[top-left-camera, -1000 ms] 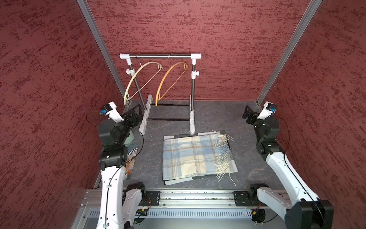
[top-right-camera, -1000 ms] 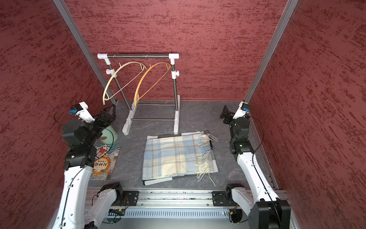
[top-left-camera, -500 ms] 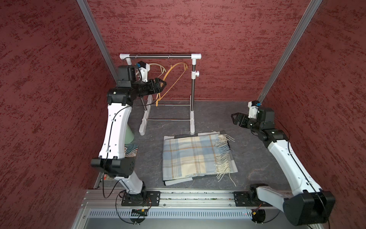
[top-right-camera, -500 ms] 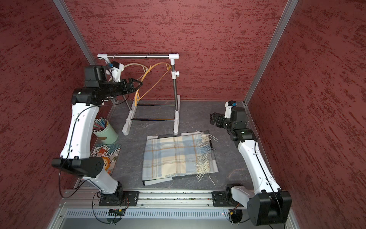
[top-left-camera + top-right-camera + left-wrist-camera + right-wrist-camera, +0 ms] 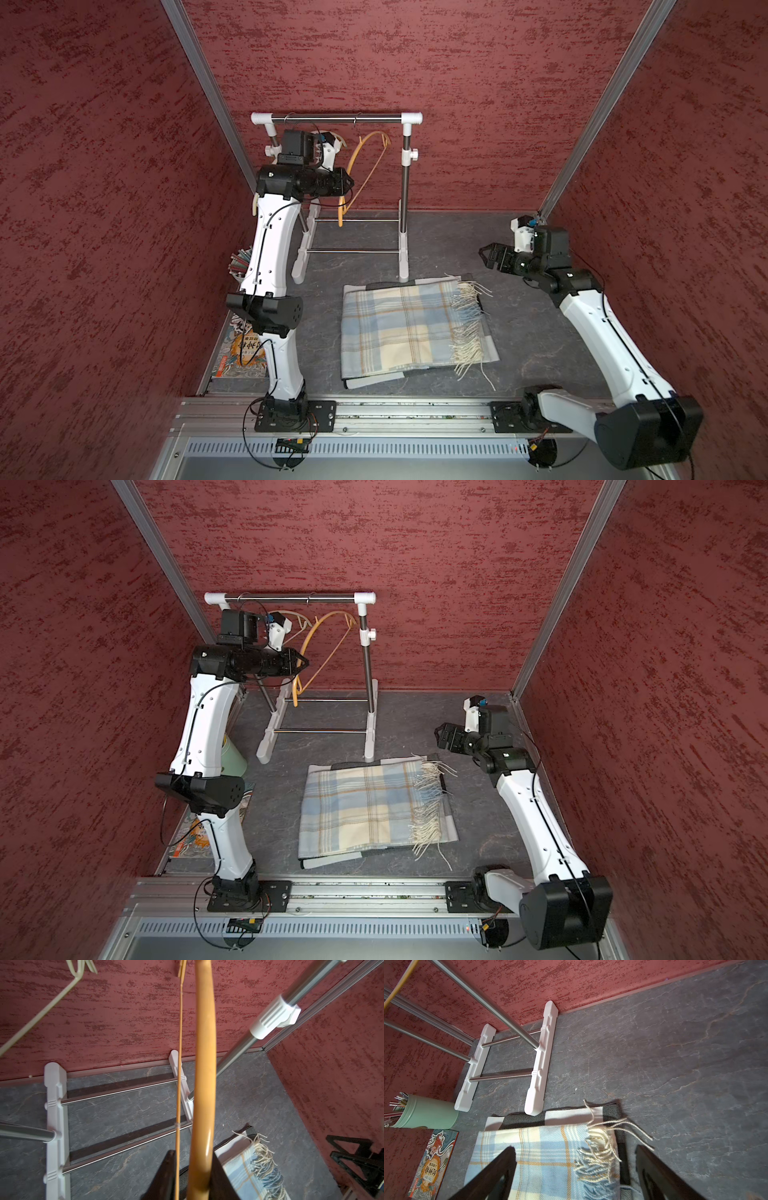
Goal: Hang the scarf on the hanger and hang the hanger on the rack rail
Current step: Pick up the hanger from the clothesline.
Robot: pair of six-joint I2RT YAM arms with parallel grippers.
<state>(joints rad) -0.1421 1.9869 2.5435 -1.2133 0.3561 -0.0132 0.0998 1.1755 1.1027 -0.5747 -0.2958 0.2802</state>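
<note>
Before me lies a dark grey, stone-veined tabletop [image 5: 519,328]. Near its far edge a rack [image 5: 402,257] stands on two white feet. Towards the middle a grey and black cloth [image 5: 611,1112] lies flat, and the folded plaid scarf [image 5: 395,328] lies on it, fringe towards my right. On my left stands a green cup [image 5: 427,1112] of thin sticks, with a colourful booklet [image 5: 432,1159] lying flat just beside it.
</note>
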